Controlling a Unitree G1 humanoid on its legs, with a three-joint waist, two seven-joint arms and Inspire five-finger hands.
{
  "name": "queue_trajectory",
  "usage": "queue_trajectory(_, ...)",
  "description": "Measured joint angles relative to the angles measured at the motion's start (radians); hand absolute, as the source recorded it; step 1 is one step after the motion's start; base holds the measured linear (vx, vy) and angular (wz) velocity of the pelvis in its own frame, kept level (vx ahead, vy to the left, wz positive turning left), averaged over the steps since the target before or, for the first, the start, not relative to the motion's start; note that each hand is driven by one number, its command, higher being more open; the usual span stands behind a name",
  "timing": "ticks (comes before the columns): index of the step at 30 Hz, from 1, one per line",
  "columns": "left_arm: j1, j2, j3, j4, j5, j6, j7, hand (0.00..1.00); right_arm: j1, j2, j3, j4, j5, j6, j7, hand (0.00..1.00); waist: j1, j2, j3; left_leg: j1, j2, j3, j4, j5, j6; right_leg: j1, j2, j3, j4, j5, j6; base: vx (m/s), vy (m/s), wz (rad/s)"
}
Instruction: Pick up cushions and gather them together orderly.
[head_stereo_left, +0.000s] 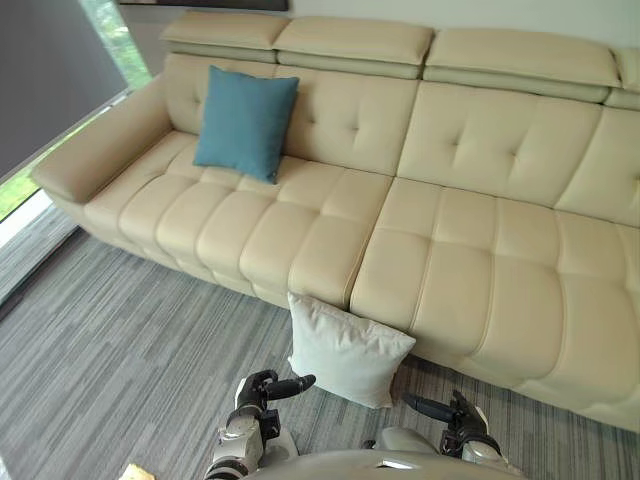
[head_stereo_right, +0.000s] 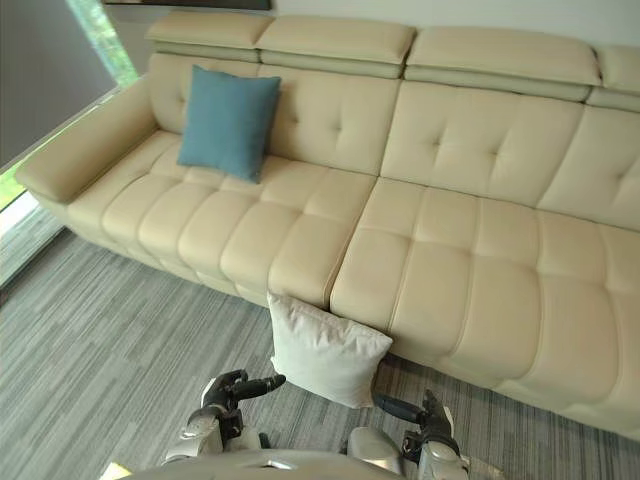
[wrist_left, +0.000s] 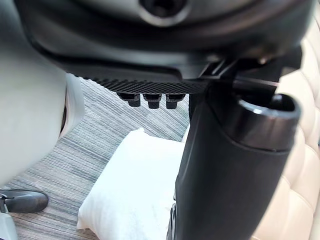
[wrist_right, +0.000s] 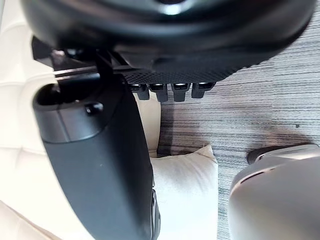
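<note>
A: White cushion (head_stereo_left: 345, 350) sits lower centre on the floor (head_stereo_left: 120, 340), leaning against the sofa (head_stereo_left: 480, 270) front.
B: Blue cushion (head_stereo_left: 243, 122)?
A: Upper left, on the seat. Left hand (head_stereo_left: 262, 390) and right hand (head_stereo_left: 455, 415) flank the white one, fingers apart, empty.

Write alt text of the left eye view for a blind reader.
A white cushion stands on the grey carpet, leaning against the front of a cream sofa, between the left robot hand and right robot hand. A blue cushion leans against the backrest.
</note>
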Motion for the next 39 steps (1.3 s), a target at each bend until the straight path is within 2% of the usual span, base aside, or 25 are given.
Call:
queue_trajectory(1,-0.001,0.007,-0.001,0.009,0.0,0.002,0.0,1.0,0.002,0.007,0.0,0.0,-0.001,0.0,0.001,1.0,0.0,-0.015,-0.01,0.022,-0.008,0.04,-0.011,-0.006,0.012,-0.001,-0.017,0.022,-0.015,0.02,0.028,0.22,0.209,-0.57)
queue_trajectory(2,-0.002,0.009,-0.001,0.014,0.0,0.002,0.0,1.0,0.001,0.009,0.0,0.0,-0.001,0.001,0.001,1.0,0.002,-0.016,-0.01,0.041,-0.009,0.062,-0.023,-0.008,0.015,-0.001,-0.021,0.03,-0.017,0.03,0.031,0.24,0.215,-0.87)
queue_trajectory(4,0.0,0.013,0.0,0.036,0.0,0.002,0.001,1.0,-0.008,0.009,0.001,-0.001,-0.002,0.0,0.002,1.0,0.004,-0.003,-0.017,0.094,-0.003,0.122,-0.07,-0.007,0.02,-0.007,-0.027,0.026,-0.014,0.058,0.047,0.18,0.144,-0.9)
queue_trajectory(5,0.006,0.013,-0.001,0.044,0.002,0.005,0.001,1.0,-0.027,0.011,0.007,0.0,-0.003,-0.001,0.002,1.0,0.01,0.009,-0.025,0.151,0.01,0.181,-0.121,-0.007,0.02,-0.02,-0.032,-0.051,-0.002,0.082,0.07,0.14,0.092,-1.19)
queue_trajectory(6,0.016,0.015,-0.007,0.046,0.003,0.005,0.001,1.0,-0.037,0.022,0.033,0.002,-0.005,-0.004,0.001,1.0,0.011,0.025,-0.031,0.186,0.014,0.226,-0.162,-0.001,0.02,-0.043,-0.055,-0.181,0.028,0.09,0.069,0.11,0.052,-1.1)
queue_trajectory(7,0.016,0.015,-0.009,0.048,0.003,0.005,0.001,1.0,-0.041,0.025,0.032,0.001,-0.005,-0.005,0.002,1.0,0.011,0.021,-0.034,0.191,0.012,0.233,-0.168,0.001,0.021,-0.046,-0.063,-0.212,0.034,0.09,0.069,0.12,0.021,-0.74)
queue_trajectory(8,0.009,0.021,-0.018,0.066,0.003,0.005,0.0,1.0,-0.05,0.02,0.04,0.011,-0.02,-0.006,0.011,1.0,0.006,0.026,-0.035,0.214,0.002,0.244,-0.195,0.02,0.028,-0.051,-0.1,-0.364,0.051,0.09,0.068,0.14,-0.073,-0.32)
queue_trajectory(9,0.002,0.019,-0.035,0.082,0.003,0.006,-0.003,1.0,-0.056,0.012,0.044,0.026,-0.026,-0.009,0.008,1.0,0.005,0.034,-0.039,0.226,-0.007,0.24,-0.216,0.038,0.029,-0.041,-0.118,-0.456,0.037,0.091,0.06,0.11,-0.076,-0.27)
queue_trajectory(12,0.004,0.017,-0.061,0.087,0.003,0.015,-0.008,1.0,-0.06,-0.007,0.044,0.058,-0.026,-0.01,0.005,1.0,0.006,0.053,-0.05,0.248,-0.011,0.236,-0.198,0.054,0.019,0.03,-0.097,-0.443,-0.067,0.104,0.033,0.14,-0.083,-0.12)
queue_trajectory(13,0.0,0.027,-0.057,0.087,0.003,0.016,-0.008,1.0,-0.072,-0.002,0.043,0.068,-0.028,-0.01,0.003,1.0,0.009,0.03,-0.036,0.206,-0.01,0.229,-0.101,0.04,0.02,0.067,-0.113,-0.432,-0.09,0.111,0.022,0.13,-0.068,-0.09)
queue_trajectory(14,0.001,0.038,-0.06,0.083,0.006,0.011,-0.009,1.0,-0.08,0.003,0.047,0.084,-0.041,-0.009,0.001,1.0,0.011,0.002,-0.029,0.205,-0.073,0.17,-0.173,-0.024,0.006,0.094,-0.147,-0.417,-0.107,0.109,0.02,0.08,-0.041,-0.04)
queue_trajectory(15,0.007,0.037,-0.076,0.075,0.006,0.002,-0.008,1.0,-0.088,-0.017,0.048,0.1,-0.042,-0.009,-0.002,1.0,0.006,0.011,-0.034,0.23,-0.131,0.098,-0.438,0.064,0.038,0.102,-0.151,-0.422,-0.103,0.109,0.02,0.12,-0.009,0.05)
queue_trajectory(16,0.013,0.034,-0.104,0.068,0.005,-0.001,-0.008,1.0,-0.082,-0.046,0.039,0.108,-0.039,-0.009,-0.005,1.0,0.005,0.055,-0.034,0.213,-0.102,0.078,-0.503,0.26,0.061,0.094,-0.115,-0.433,-0.062,0.106,0.025,0.13,0.048,0.06)
queue_trajectory(17,0.017,0.042,-0.103,0.069,-0.001,0.004,-0.005,1.0,-0.081,-0.038,0.029,0.117,-0.038,-0.008,-0.01,1.0,0.008,0.035,-0.038,0.22,-0.101,0.079,-0.481,0.257,0.059,0.086,-0.126,-0.429,-0.029,0.093,0.036,0.15,0.041,0.07)
queue_trajectory(18,0.018,0.048,-0.101,0.068,-0.001,0.004,-0.002,1.0,-0.081,-0.033,0.028,0.117,-0.036,-0.008,-0.011,1.0,0.008,0.041,-0.039,0.217,-0.098,0.075,-0.471,0.257,0.059,0.083,-0.129,-0.429,-0.025,0.086,0.038,0.12,-0.024,-0.05)
queue_trajectory(19,0.03,0.095,-0.094,0.064,-0.002,0.003,0.005,1.0,-0.09,0.0,0.03,0.105,-0.036,-0.018,-0.012,1.0,0.01,-0.009,-0.025,0.203,-0.094,0.072,-0.423,0.245,0.051,0.083,-0.119,-0.427,-0.101,0.102,0.024,0.1,-0.103,-0.03)
queue_trajectory(20,0.031,0.108,-0.093,0.064,-0.005,0.004,0.006,1.0,-0.097,0.007,0.03,0.106,-0.035,-0.024,-0.012,1.0,0.008,-0.025,-0.014,0.2,-0.092,0.071,-0.4,0.226,0.032,0.091,-0.118,-0.441,-0.099,0.098,0.018,0.08,-0.135,0.04)
queue_trajectory(21,0.03,0.115,-0.084,0.063,-0.013,0.01,0.012,1.0,-0.097,0.006,0.023,0.101,-0.019,-0.038,-0.018,1.0,0.008,-0.015,0.013,0.162,-0.05,0.066,-0.29,0.139,0.025,0.107,-0.089,-0.453,-0.092,0.096,0.018,0.03,-0.147,0.23)
queue_trajectory(24,0.02,0.116,-0.078,0.024,-0.043,0.01,0.023,1.0,-0.094,0.007,-0.005,0.075,0.009,-0.035,-0.033,1.0,0.014,-0.004,0.058,0.067,0.018,0.044,-0.094,0.072,0.013,0.073,-0.059,-0.472,0.003,0.091,0.01,-0.04,-0.129,0.25)
queue_trajectory(25,0.019,0.115,-0.078,0.021,-0.045,0.01,0.023,1.0,-0.094,0.007,-0.006,0.073,0.01,-0.035,-0.034,1.0,0.014,-0.003,0.06,0.062,0.021,0.042,-0.085,0.069,0.014,0.07,-0.058,-0.475,0.009,0.09,0.009,-0.11,-0.112,0.2)
queue_trajectory(26,0.013,0.115,-0.078,-0.021,-0.057,0.01,0.031,1.0,-0.093,0.004,-0.009,0.037,0.029,-0.036,-0.045,1.0,0.028,0.0,0.086,-0.01,0.057,0.042,0.04,0.012,0.011,0.011,-0.055,-0.484,0.13,0.041,-0.002,-0.07,-0.052,0.15)
queue_trajectory(29,-0.008,0.122,-0.077,-0.074,-0.084,0.01,0.056,1.0,-0.097,0.005,-0.008,-0.011,0.041,-0.035,-0.055,1.0,0.035,-0.015,0.128,-0.114,0.094,0.02,0.205,-0.067,0.016,-0.077,-0.064,-0.5,0.311,-0.043,-0.01,-0.15,-0.108,0.29)
queue_trajectory(33,-0.017,0.128,-0.077,-0.115,-0.089,0.01,0.071,1.0,-0.095,0.004,-0.008,-0.074,0.056,-0.035,-0.063,1.0,0.054,-0.021,0.149,-0.178,0.113,0.008,0.304,-0.104,0.02,-0.129,-0.078,-0.513,0.424,-0.102,-0.009,-0.16,-0.051,0.05)
queue_trajectory(39,-0.024,0.126,-0.062,-0.131,-0.09,0.01,0.085,1.0,-0.089,0.002,0.012,-0.108,0.06,-0.036,-0.067,1.0,0.058,-0.022,0.162,-0.248,0.101,-0.035,0.4,-0.116,0.013,-0.137,-0.097,-0.551,0.463,-0.212,-0.024,-0.16,-0.026,0.12)
